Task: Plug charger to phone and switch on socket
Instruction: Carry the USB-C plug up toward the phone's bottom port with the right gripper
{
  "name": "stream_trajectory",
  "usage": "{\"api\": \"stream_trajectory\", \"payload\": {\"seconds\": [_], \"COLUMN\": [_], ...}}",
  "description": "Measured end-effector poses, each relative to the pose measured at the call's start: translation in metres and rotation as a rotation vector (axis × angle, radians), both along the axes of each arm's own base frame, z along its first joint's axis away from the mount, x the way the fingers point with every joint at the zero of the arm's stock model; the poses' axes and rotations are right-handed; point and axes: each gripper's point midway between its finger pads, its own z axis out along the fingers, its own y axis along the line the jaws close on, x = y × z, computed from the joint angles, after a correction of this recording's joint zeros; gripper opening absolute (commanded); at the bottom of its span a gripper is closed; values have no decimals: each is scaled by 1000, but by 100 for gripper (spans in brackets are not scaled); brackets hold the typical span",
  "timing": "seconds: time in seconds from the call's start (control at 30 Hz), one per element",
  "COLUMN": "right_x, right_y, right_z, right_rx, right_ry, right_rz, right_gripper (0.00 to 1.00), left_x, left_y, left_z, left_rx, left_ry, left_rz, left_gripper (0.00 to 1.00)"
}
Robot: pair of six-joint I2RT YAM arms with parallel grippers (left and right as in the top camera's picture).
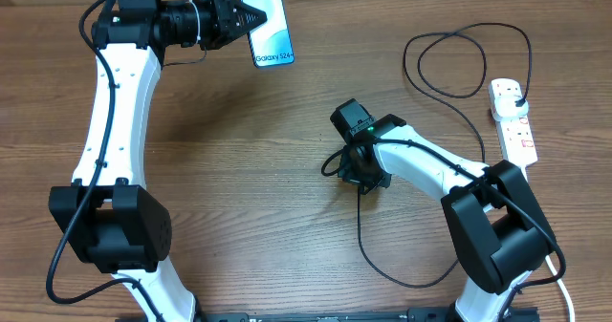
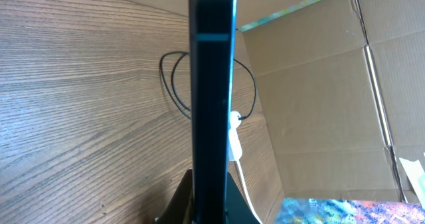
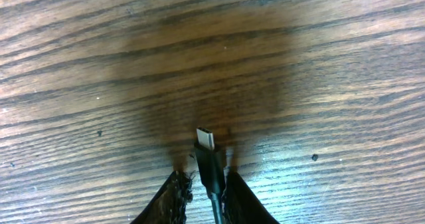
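Note:
My left gripper (image 1: 251,18) is shut on the phone (image 1: 266,21) and holds it above the table at the far left, blue screen up. In the left wrist view the phone (image 2: 212,84) stands edge-on between the fingers. Near the table's middle, my right gripper (image 1: 363,176) points down at the wood. In the right wrist view its fingers (image 3: 246,201) press close on both sides of the charger's connector tip (image 3: 207,151), which sticks out forward just above the table. The charger cable (image 1: 402,274) loops back to a white plug (image 1: 516,97) in the socket (image 1: 517,131).
The charger cable coils loosely (image 1: 459,64) left of the white power strip at the right edge. A cardboard box wall (image 2: 319,104) stands beyond the table. The power strip's thick white cord (image 1: 564,293) runs off at the lower right.

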Motion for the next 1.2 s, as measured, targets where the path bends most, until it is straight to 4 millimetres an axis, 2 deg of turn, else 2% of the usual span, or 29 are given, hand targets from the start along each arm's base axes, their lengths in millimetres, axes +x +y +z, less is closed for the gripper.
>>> {"api": "stream_trajectory", "payload": {"seconds": [0.4, 0.5, 0.97, 1.1, 1.2], "right_x": [-1, 0, 0, 10, 24], "right_y": [1, 2, -3, 9, 27], "right_z": [0, 0, 3, 24, 72], "right_rx": [4, 9, 31, 177, 372], "right_ry": [5, 4, 55, 39, -74], "right_rz": [7, 6, 31, 132, 246], "right_gripper": [11, 4, 4, 4, 4], "left_x": [0, -1, -1, -1, -1], "left_y": [0, 0, 0, -2, -11], "left_z": [0, -1, -2, 5, 28], "left_rx": [0, 0, 1, -17, -82], "left_ry": [1, 8, 11, -20, -138], "left_rz": [0, 0, 1, -20, -102], "left_gripper": [4, 4, 4, 4, 4]}}
